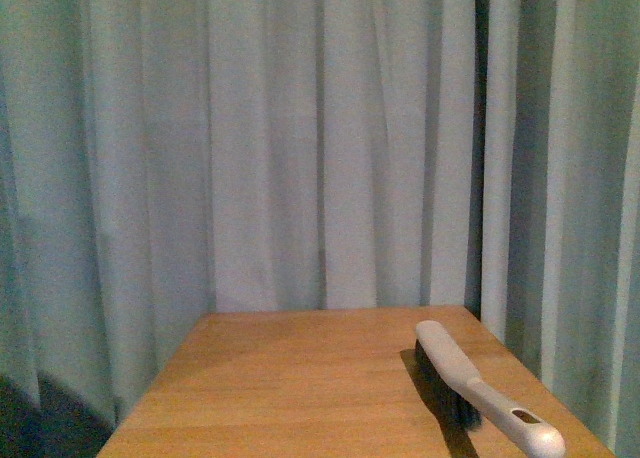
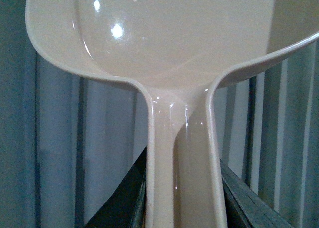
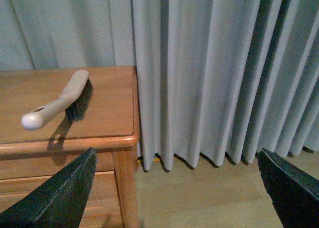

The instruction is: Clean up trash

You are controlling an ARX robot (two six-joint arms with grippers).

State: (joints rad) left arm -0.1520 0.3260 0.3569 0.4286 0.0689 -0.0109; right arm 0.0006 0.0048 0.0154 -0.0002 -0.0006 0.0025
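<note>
Your left gripper (image 2: pixel 184 210) is clamped on the handle of a cream plastic dustpan (image 2: pixel 174 39). The handle runs down between the two dark fingers (image 2: pixel 117 205), and the pan's wide glossy scoop fills most of the left wrist view. Behind it you can only see pale curtain (image 2: pixel 60 138).

Your right gripper (image 3: pixel 177 156) holds nothing. Its dark fingers (image 3: pixel 60 193) are spread wide, out past the table's edge above the light wooden floor (image 3: pixel 199 198). Nothing lies between them.

Near that open gripper a hand brush (image 3: pixel 57 104) with a white handle and dark bristles rests on the wooden table (image 3: pixel 109 98). It lies close to the corner, with its handle end pointing toward the front edge. In the front view the brush (image 1: pixel 470 378) lies along the right side of the table (image 1: pixel 280 388), bristles down and handle toward you. The grey-green curtain (image 1: pixel 300 148) hangs right behind the table and down its right side, close to the brush. Neither arm shows in the front view.

The trash appears in none of the three views, so I cannot tell you where it is.
</note>
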